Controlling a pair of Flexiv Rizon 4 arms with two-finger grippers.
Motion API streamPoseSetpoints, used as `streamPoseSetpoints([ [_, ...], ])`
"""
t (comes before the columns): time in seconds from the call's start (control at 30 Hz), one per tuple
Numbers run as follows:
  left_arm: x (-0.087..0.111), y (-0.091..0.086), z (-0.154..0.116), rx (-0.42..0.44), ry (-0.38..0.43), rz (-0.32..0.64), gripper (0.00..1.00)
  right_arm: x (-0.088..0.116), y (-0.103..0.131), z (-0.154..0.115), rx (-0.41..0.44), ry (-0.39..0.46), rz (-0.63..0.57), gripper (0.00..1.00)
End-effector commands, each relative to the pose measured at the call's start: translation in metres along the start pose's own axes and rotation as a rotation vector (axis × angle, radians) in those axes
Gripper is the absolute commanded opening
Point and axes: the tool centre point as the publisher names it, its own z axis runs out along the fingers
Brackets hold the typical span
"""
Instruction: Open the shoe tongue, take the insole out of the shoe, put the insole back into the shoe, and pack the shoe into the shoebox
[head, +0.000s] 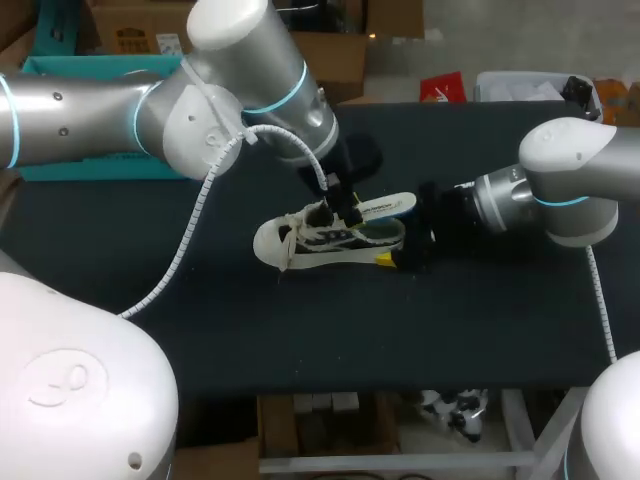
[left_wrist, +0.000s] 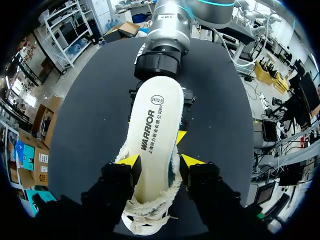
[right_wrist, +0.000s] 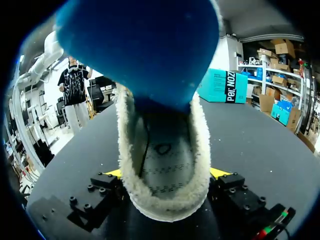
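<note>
The shoe (head: 300, 242) sits mid-frame on the counter (head: 470, 320), heel pinched in the right hand (right_wrist: 165, 173). The left hand (left_wrist: 160, 161) is part open around the insole (left_wrist: 155, 120), half out of it; thin, light and floppy by the look, best held across its edges.

White shoe (head: 310, 245) with dark side markings; insole (left_wrist: 155, 135) cream above, blue beneath; black table (head: 480, 320).

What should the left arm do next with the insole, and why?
Probably close on the insole and draw it back and up, out over the heel. The left fingers are part open around the insole, its front end is inside the shoe and its rear end juts free, while the right fingers hold the heel steady.
</note>
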Motion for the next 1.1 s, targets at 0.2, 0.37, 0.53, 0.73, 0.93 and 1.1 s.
streamPoseSetpoints([
  [0.2, 0.015, -0.01, 0.001, -0.012, -0.114, -0.009, 0.44, -0.001, -0.002, 0.002, -0.001, 0.0, 0.0, 0.0],
  [0.37, 0.014, -0.014, 0.007, -0.034, -0.154, -0.028, 0.42, -0.001, -0.002, 0.002, -0.001, 0.0, 0.0, 0.0],
  [0.53, 0.015, -0.018, 0.017, -0.047, -0.201, -0.034, 0.42, -0.001, -0.002, 0.002, -0.001, 0.0, 0.0, 0.0],
  [0.73, 0.018, -0.023, 0.028, -0.07, -0.295, -0.039, 0.42, -0.001, -0.002, 0.002, -0.001, 0.0, 0.0, 0.0],
  [0.93, 0.012, -0.024, 0.035, -0.075, -0.352, -0.049, 0.42, -0.001, -0.002, 0.002, -0.001, 0.0, 0.0, 0.0],
  [1.1, 0.003, -0.025, 0.038, -0.073, -0.388, -0.063, 0.43, -0.001, -0.002, 0.002, -0.001, 0.0, 0.0, 0.0],
])
